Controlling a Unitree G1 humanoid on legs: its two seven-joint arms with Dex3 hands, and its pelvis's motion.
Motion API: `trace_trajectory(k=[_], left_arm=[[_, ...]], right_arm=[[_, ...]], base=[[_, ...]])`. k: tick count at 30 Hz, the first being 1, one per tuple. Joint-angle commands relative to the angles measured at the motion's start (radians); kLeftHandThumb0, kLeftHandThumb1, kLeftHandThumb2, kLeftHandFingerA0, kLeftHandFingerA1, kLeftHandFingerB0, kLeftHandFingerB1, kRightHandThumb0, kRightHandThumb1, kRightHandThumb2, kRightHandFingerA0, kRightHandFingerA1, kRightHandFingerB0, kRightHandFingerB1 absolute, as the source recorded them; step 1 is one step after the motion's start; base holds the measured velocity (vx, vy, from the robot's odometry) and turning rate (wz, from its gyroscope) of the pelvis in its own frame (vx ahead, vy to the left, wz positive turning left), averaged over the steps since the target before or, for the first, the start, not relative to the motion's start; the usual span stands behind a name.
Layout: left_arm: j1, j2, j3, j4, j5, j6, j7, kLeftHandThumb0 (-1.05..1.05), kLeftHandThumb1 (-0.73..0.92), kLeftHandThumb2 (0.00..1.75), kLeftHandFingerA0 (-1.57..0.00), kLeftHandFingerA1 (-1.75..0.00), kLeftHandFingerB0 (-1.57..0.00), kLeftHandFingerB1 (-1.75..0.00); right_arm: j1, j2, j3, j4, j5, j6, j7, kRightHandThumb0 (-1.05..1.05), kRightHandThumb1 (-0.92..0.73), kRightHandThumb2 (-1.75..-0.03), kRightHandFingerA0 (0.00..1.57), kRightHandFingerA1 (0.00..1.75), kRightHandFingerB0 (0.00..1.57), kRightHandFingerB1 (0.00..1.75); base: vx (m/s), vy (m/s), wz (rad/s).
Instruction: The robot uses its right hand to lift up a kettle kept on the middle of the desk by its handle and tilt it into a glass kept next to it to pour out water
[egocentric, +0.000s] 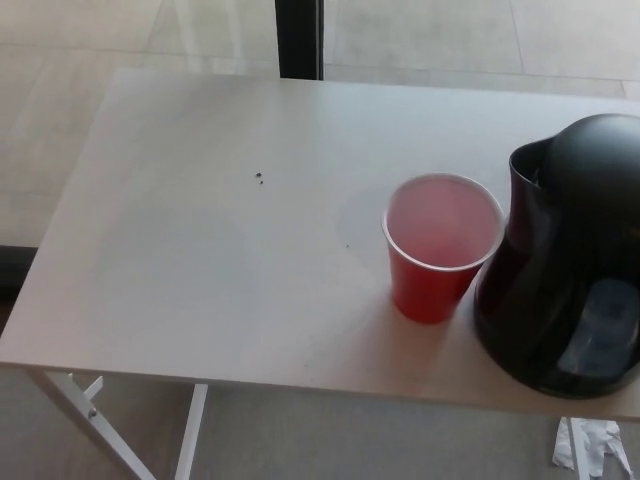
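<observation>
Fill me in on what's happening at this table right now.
Nothing is being handled at this moment: neither robot hand is in view. A black kettle stands upright at the right side of the white table, its spout turned toward a red cup right beside it on its left. The cup stands upright; whether it holds any water is hard to tell. The kettle has not been lifted, so pouring has not begun.
</observation>
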Motion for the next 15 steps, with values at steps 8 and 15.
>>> trace_trajectory(k=[8,15], left_arm=[[0.009,0.013,-0.012,0.002,-0.007,-0.047,0.0,-0.81,0.81,0.64,-0.49,-0.51,-0.3,-0.38],[0.008,0.011,-0.011,0.0,-0.011,-0.046,0.0,-0.86,0.66,1.03,-0.44,-0.6,-0.25,-0.5]], right_arm=[[-0.048,-0.048,0.158,-0.068,-0.137,-0.009,0.021,-0.62,-0.59,-0.58,0.0,0.0,0.0,0.0],[-0.054,-0.034,0.161,-0.079,-0.144,0.036,0.01,-0.78,-0.43,-0.76,0.0,0.05,0.0,0.0]], base=[[0.0,0.0,0.0],[0.0,0.0,0.0]])
